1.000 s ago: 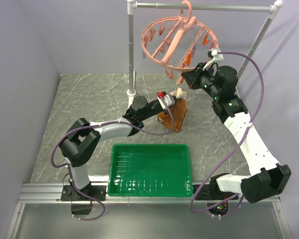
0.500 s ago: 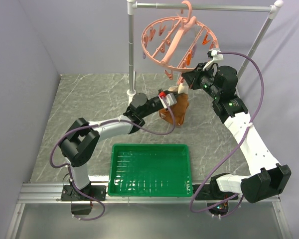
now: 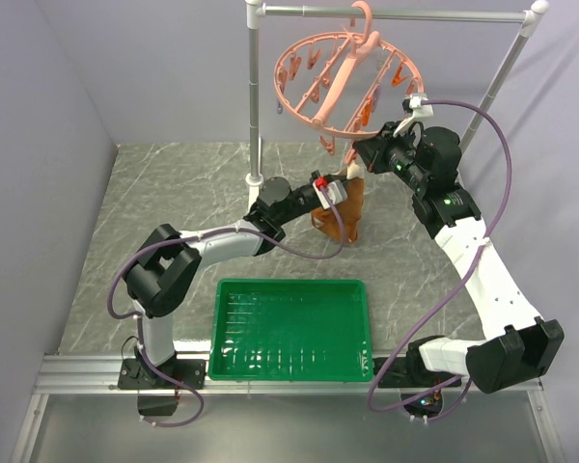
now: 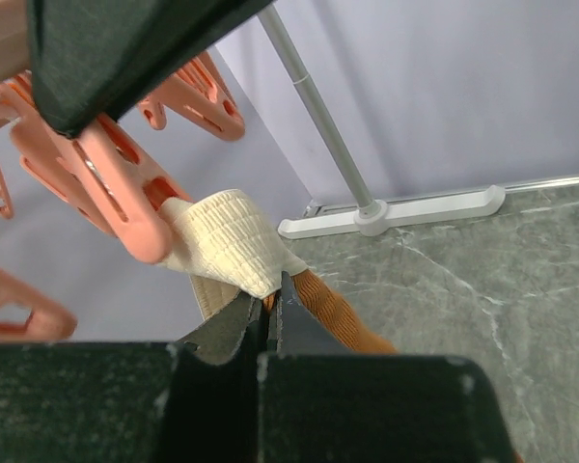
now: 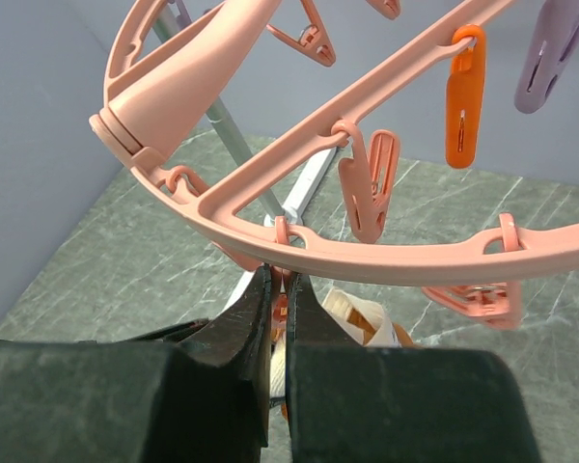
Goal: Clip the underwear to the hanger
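Note:
The rust-orange underwear (image 3: 340, 210) with its cream waistband (image 4: 227, 249) hangs from my left gripper (image 3: 334, 190), which is shut on it just below the waistband (image 4: 270, 294). It is held up under the near edge of the salmon-pink ring hanger (image 3: 343, 72). My right gripper (image 3: 360, 156) is shut on a pink clothespin (image 5: 288, 307) hanging from the ring (image 5: 386, 258). In the left wrist view that clothespin (image 4: 106, 183) touches the waistband's top edge; I cannot tell whether it grips it. The waistband also shows below the right fingers (image 5: 352, 316).
The grey metal rack's pole (image 3: 255, 96) and foot (image 4: 396, 210) stand to the left of the underwear. Other pink, orange (image 5: 460, 101) and purple pins dangle from the ring. A green tray (image 3: 291, 328) lies near the table's front edge.
My left gripper has lifted the underwear up and to the right, bringing the waistband to the clothespin held by my right gripper. The right arm has hardly moved.

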`<state>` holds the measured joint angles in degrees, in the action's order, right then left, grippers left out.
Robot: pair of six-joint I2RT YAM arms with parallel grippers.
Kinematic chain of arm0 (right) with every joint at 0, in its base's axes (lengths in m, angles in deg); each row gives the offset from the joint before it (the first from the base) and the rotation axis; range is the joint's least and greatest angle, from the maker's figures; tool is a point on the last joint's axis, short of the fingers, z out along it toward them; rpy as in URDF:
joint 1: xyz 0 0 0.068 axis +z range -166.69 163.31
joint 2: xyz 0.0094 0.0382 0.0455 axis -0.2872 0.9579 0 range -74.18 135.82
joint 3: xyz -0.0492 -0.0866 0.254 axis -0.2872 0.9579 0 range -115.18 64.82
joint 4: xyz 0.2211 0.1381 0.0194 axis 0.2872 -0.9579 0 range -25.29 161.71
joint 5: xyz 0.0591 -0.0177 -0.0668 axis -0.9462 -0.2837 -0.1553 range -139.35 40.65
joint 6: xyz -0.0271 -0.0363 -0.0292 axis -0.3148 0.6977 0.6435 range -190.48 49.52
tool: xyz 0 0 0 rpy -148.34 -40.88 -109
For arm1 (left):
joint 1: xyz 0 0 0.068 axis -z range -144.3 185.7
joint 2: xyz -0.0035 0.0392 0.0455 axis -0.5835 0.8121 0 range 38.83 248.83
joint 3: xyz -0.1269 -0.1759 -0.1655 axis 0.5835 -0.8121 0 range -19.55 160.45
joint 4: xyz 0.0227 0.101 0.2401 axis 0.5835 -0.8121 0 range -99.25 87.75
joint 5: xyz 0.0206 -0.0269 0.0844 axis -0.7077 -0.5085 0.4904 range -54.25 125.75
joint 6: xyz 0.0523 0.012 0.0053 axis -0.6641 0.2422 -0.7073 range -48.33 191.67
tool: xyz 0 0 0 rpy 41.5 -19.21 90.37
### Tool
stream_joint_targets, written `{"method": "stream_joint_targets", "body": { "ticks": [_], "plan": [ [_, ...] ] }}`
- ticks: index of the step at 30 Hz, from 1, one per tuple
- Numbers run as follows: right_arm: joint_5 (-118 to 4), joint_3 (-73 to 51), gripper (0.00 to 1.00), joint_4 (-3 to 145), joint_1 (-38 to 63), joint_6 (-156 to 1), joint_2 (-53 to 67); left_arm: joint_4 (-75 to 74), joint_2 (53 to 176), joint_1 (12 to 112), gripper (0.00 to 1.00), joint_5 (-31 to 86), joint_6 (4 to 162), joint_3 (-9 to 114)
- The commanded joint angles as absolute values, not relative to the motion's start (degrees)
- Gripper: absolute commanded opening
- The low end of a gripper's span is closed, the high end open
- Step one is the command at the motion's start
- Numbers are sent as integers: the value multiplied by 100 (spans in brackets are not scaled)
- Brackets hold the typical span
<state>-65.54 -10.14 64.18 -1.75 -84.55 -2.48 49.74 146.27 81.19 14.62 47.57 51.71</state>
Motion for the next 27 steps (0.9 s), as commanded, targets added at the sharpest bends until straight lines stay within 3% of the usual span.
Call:
{"method": "stream_joint_targets", "body": {
  "ticks": [1,15,19,27],
  "plan": [
    [-6710,-1138,0,6002,-201,-8393,-343,5189,14623,8070,0,1457,4653,5533],
    [-6754,-1191,0,5958,-201,-8367,-281,5233,14632,8043,0,1439,4723,5691],
    [-6763,-1235,5,5896,-201,-8358,-255,5251,14623,8026,0,1491,4723,5717],
    [-6886,-1252,0,5958,-201,-8419,-281,5022,14773,7885,0,1501,4987,6069]
  ]
}}
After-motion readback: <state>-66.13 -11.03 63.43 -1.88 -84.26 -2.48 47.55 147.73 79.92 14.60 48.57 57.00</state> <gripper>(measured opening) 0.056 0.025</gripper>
